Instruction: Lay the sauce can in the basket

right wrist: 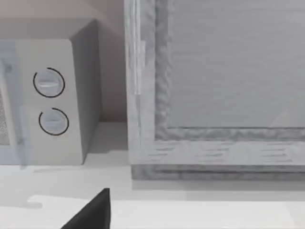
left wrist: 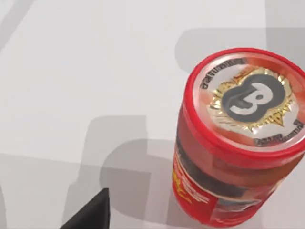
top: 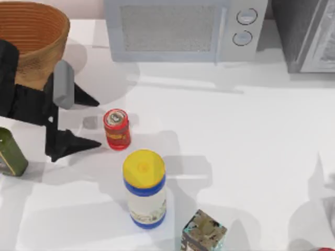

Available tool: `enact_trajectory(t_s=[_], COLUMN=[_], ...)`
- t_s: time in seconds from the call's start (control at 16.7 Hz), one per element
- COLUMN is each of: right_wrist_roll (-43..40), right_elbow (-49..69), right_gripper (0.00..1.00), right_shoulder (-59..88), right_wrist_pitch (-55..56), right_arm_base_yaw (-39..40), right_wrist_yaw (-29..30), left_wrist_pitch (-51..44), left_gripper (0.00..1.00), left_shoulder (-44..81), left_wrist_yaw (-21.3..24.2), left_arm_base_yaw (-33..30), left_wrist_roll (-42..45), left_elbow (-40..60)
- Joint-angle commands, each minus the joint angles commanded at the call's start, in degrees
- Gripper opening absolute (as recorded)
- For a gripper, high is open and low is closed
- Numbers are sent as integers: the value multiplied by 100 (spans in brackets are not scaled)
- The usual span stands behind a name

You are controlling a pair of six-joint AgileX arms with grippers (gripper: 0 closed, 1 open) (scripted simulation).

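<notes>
The little red sauce can (top: 116, 128) stands just beside the wide-open left gripper (top: 97, 123), near the basket (top: 32, 36), and looks hard, smooth and light, so squeeze its round sides.

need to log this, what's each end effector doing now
Left end effector: open, empty, beside the sauce can.
Right end effector: cannot be told.

the left arm (top: 21, 102) is matte black and blocky, with a rounded grey housing (top: 63, 83) on its wrist. its left pincer (top: 93, 123) ends in two black, wedge-shaped fingers (top: 78, 142) tapering to sharp points.
</notes>
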Motion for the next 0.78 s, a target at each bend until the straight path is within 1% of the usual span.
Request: enact_trajectory(t_s=[0.3,0.42,0.54,0.78], right_wrist_roll=[0,0,0,0], right_elbow=[0,0,0,0], right_gripper=[100,100,100,100], right_shoulder=[0,0,0,0], right_wrist_pitch=[0,0,0,0], right_arm_base_yaw=[0,0,0,0], right_wrist_yaw=[0,0,0,0], left_wrist_pitch=[7,68,324,1271], left_gripper=[100,100,100,100], left_shoulder=[-12,24,130,420], left_wrist_yaw=[-12,-22,-52,-188], left_arm_base_yaw=[10,-89,-273,-707], left_wrist_roll=[-15,-162,-457,-1138], left_elbow=[-5,102,191,74])
